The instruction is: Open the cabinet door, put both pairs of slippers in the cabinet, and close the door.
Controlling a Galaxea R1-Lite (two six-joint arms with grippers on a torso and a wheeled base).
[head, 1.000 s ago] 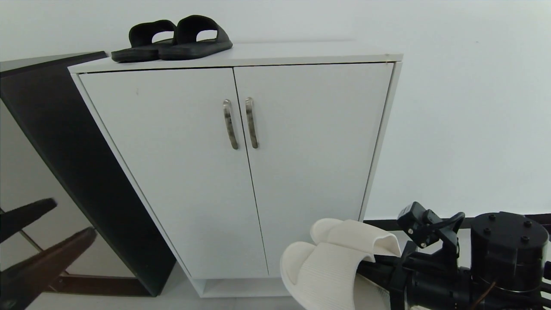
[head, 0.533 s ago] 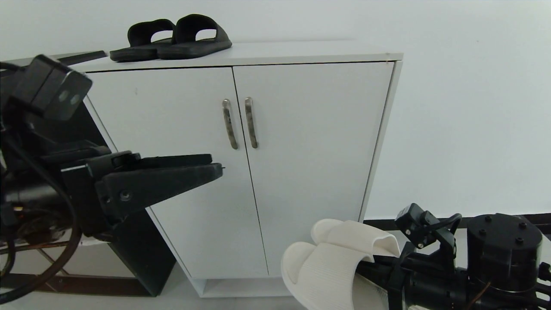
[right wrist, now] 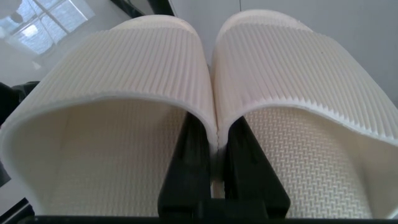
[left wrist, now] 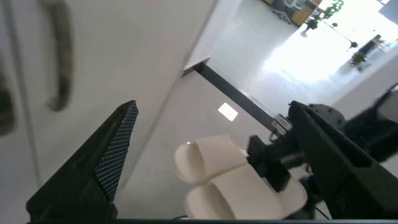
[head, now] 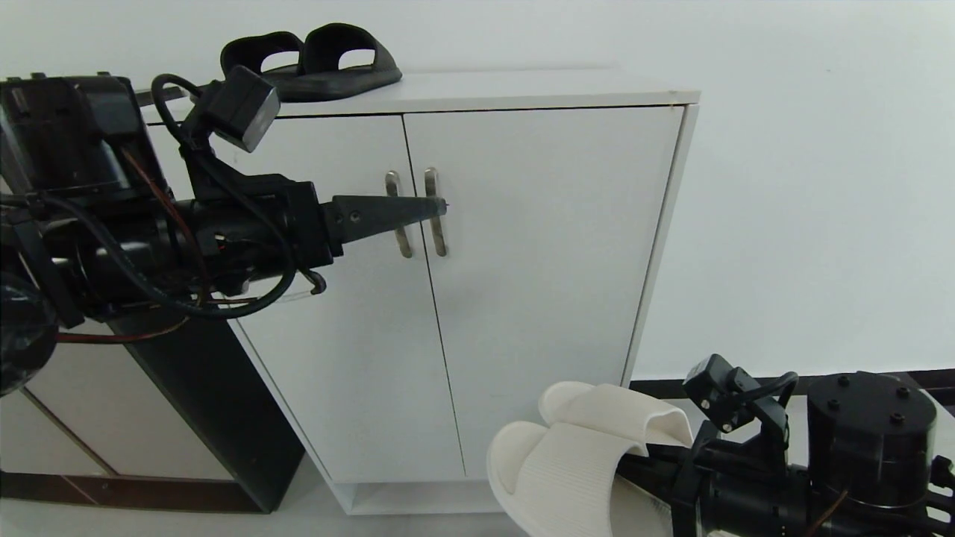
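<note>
The white cabinet (head: 537,246) has both doors shut, with two metal handles (head: 435,212) side by side at the centre seam. A pair of black slippers (head: 328,60) lies on its top at the left. My left gripper (head: 440,205) is level with the handles and just in front of them, open; in the left wrist view its fingers (left wrist: 106,162) are spread wide with nothing between them, and one handle (left wrist: 59,62) shows beside them. My right gripper (head: 634,455) is low at the front right, shut on the straps of a pair of white slippers (head: 582,447), (right wrist: 124,93).
A dark-sided piece of furniture stands beside the cabinet's left side. A plain white wall (head: 806,186) and a dark baseboard (head: 656,388) lie to the cabinet's right. The cabinet stands on a light floor (head: 418,496).
My left arm has come up from the lower left and swung right, bringing its gripper to the handles. The right arm and the white slippers have stayed put.
</note>
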